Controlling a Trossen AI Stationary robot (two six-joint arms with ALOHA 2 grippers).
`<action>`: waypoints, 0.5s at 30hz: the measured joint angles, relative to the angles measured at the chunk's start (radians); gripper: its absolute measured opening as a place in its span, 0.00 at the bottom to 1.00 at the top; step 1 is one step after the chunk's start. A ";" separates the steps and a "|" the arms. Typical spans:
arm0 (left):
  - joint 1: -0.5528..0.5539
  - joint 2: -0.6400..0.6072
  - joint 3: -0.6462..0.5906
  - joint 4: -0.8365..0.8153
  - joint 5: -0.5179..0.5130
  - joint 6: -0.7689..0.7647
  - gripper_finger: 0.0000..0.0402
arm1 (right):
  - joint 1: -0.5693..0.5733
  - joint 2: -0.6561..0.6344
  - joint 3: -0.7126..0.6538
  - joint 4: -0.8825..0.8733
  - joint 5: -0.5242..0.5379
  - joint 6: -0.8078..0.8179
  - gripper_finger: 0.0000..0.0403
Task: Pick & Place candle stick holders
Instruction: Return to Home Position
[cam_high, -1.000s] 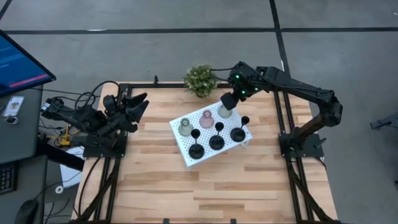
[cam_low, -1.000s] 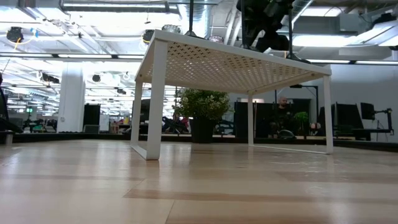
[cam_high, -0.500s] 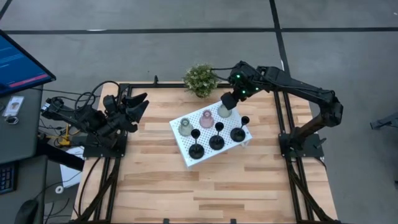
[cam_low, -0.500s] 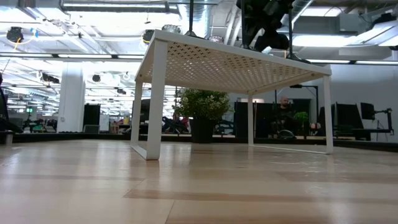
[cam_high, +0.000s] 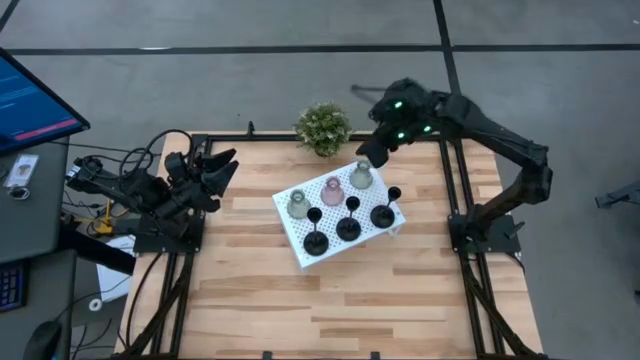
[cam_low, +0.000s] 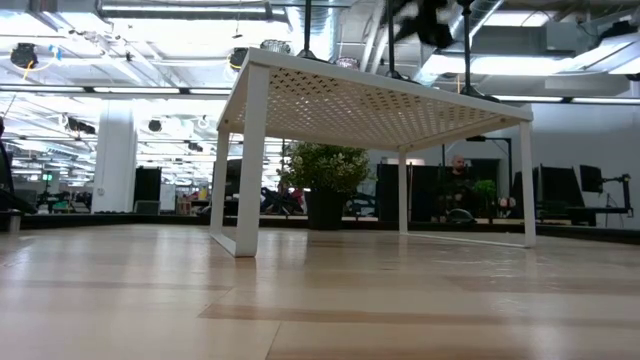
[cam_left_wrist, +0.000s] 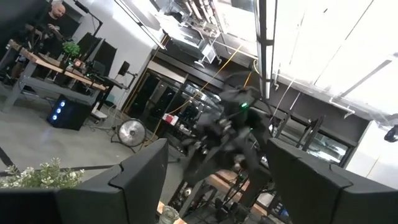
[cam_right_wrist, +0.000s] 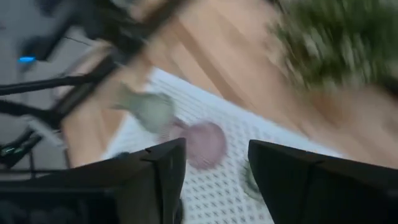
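your right gripper (cam_high: 367, 157) hangs above the back corner of the white shelf (cam_high: 291, 229), near the plant (cam_high: 322, 127). its fingers (cam_right_wrist: 163, 171) stand wide apart with nothing between them. your left gripper (cam_high: 226, 166) waits at the left edge of the table (cam_high: 250, 300), fingers spread, empty. all six candle stick holders (cam_high: 361, 177) stand on the shelf: the green pair (cam_high: 298, 205) and the pink one (cam_high: 332, 190) in the row nearer the plant, the three black ones (cam_high: 348, 226) in the other row.
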 joint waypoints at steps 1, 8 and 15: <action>0.000 -0.008 0.000 0.000 0.000 0.000 0.68 | 0.000 -0.008 0.032 0.001 -0.016 -0.031 0.41; 0.000 -0.100 0.000 0.001 0.125 -0.004 0.48 | 0.017 -0.160 0.158 0.010 -0.111 -0.402 0.36; 0.000 -0.204 0.003 -0.075 0.204 0.078 0.06 | 0.056 -0.387 0.111 0.052 -0.194 -0.580 0.21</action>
